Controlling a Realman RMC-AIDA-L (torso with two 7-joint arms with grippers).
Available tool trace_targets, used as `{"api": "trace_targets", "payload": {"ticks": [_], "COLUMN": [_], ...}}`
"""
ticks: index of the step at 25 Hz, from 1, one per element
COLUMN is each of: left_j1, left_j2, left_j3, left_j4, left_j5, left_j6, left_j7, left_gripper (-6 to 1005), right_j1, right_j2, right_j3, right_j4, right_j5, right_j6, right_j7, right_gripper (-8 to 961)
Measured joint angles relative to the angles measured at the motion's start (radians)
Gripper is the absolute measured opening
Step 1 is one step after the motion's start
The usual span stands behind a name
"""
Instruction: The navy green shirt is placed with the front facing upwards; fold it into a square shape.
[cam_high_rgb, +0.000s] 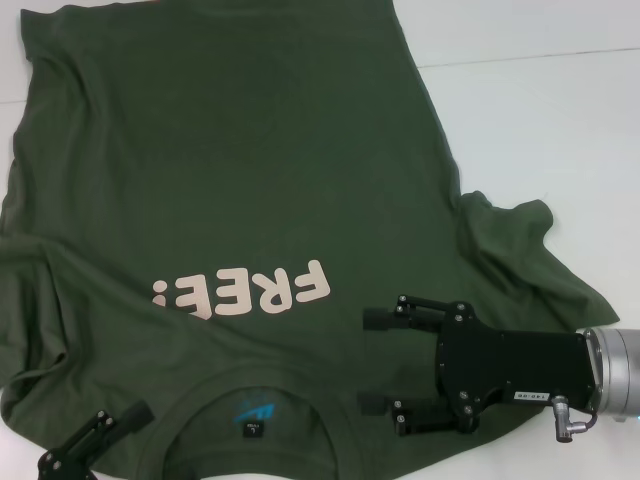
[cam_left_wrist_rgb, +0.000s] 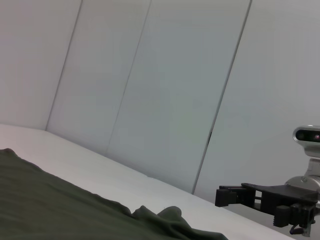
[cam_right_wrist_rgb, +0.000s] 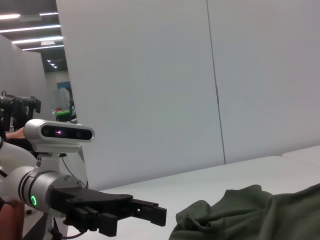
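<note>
Both grippers near collar of navy green shirt: right gripper jaws wide, empty; left gripper the same. Risk: uneven pinch, skewed fold.

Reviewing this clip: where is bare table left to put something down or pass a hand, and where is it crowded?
Bare white table lies beyond the navy green shirt on the robot's right, bordered by its side hem and crumpled sleeve. The near edge is crowded: the right gripper hangs open beside the collar, and the left gripper sits at the near-left corner.
</note>
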Motion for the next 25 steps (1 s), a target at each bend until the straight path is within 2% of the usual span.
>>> {"api": "trace_targets", "payload": {"ticks": [15, 19, 22, 25], "left_j1": [-0.008, -0.009, -0.022, -0.058], "left_j2": [0.000, 0.001, 0.004, 0.010], "left_j3": [-0.003, -0.038, -0.132, -0.194], "left_j4": [0.000, -0.004, -0.029, -0.097], "left_j5": [0.000, -0.008, -0.011, -0.009], "left_j6": [0.005, 0.032, 0.088, 0.080], "left_j7": [-0.006, -0.024, -0.132, -0.384], "left_gripper": [884, 884, 884, 881], "right_j1": [0.004, 0.004, 0.004, 0.003], "right_j2": [0.000, 0.000, 0.000, 0.000], "right_j3": [0.000, 0.000, 0.000, 0.000], "right_j4": [0.000, 0.000, 0.000, 0.000], "right_j5": [0.002, 0.003, 0.003, 0.003], "right_j6": [0.000, 0.000, 0.000, -0.002], "right_j7": [0.000, 0.000, 0.002, 0.003], "right_gripper": [884, 884, 884, 884]}}
